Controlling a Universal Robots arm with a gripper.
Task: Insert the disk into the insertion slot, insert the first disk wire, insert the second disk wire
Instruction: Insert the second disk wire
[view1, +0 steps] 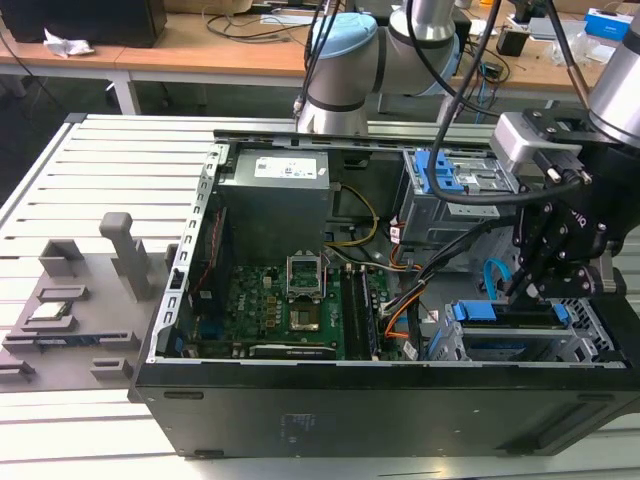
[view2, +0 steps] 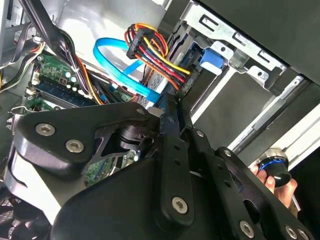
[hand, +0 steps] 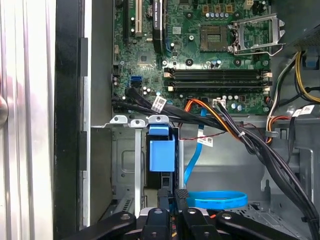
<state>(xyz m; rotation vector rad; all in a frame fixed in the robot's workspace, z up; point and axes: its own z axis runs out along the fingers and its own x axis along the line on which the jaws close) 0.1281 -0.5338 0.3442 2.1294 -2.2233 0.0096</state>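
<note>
On a slatted grey table (view1: 110, 160) before cluttered wooden desks (view1: 200, 50), open computer case (view1: 300, 400), gripper (view1: 540, 285) closed at the back of the disk (view1: 505, 312) seated in the insertion slot (view1: 590, 340), blue wire (view2: 117, 67) looping beside it.

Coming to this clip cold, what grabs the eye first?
The open computer case with its green motherboard dominates the exterior view. At that view's right, the black claw hangs just above the blue-framed disk sitting in the silver slot. In the second wrist view, the orange-red wire and looping blue cable stand out beside the claw.
</note>
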